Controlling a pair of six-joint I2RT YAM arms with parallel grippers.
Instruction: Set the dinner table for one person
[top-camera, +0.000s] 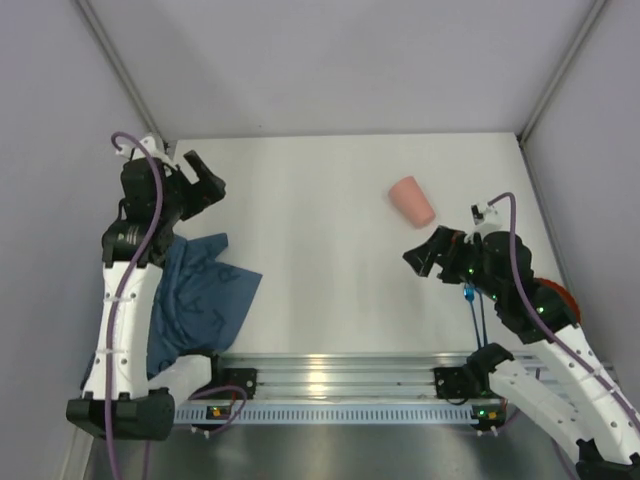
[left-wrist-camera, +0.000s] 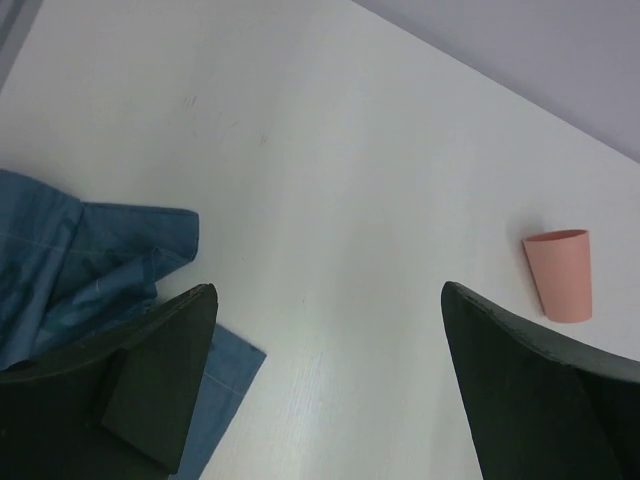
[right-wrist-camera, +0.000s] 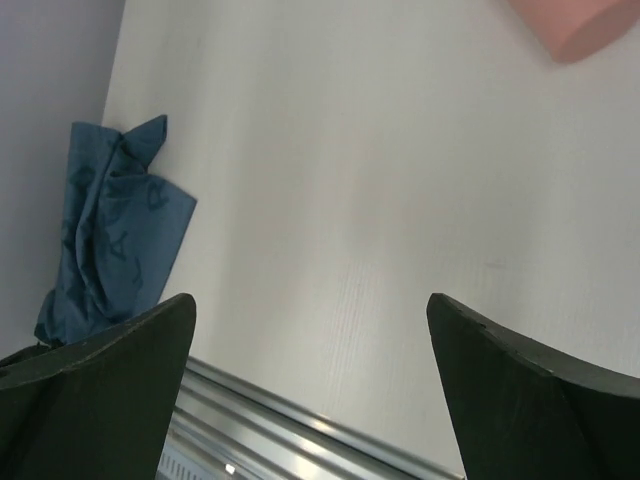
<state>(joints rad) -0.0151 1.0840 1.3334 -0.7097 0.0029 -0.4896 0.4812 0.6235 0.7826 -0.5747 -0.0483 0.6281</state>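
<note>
Setting had barely begun: left gripper and right gripper hung open, empty, above the counter. The crumpled placemat lay well left of the tipped cup; spreading it flat likely came next

The white dinner table, with an aluminium rail along its near edge, carries a crumpled dark blue cloth placemat at its left side and a pink cup well apart toward the right.
</note>
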